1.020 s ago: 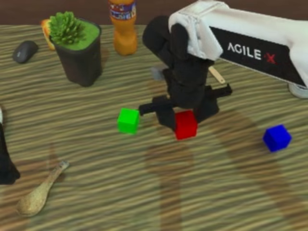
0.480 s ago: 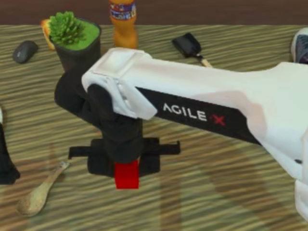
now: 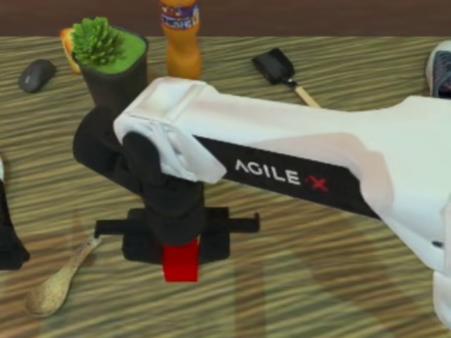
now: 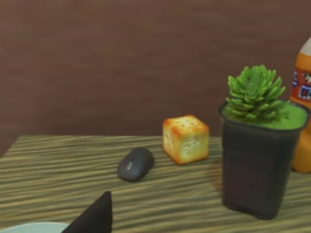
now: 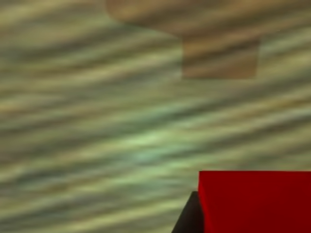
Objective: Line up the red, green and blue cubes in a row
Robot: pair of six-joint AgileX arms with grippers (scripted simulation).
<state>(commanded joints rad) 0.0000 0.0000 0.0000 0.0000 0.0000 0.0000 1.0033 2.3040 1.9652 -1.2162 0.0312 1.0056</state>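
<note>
Red cube: gripped between the black fingers of the right gripper, left of the table's centre in the top view; only its lower part shows below the gripper body. In the right wrist view it fills a corner of the picture, with striped table beyond it and its square shadow on the wood apart from it.
Right arm: stretched from the right edge across the middle of the table, white casing marked AGILEX, black wrist pointing down, fingers clamped on the red cube.
Green and blue cubes: not visible in any view; the right arm covers much of the table.
Left arm: parked at the table's left edge; whether its fingers are apart cannot be told.
Plant pot: dark, upright, holding the green spiky plant on a green filling, at the far left.
Nearby: wooden spoon just left of the gripper; mouse, toast-like cube, orange bottle, black shovel.
</note>
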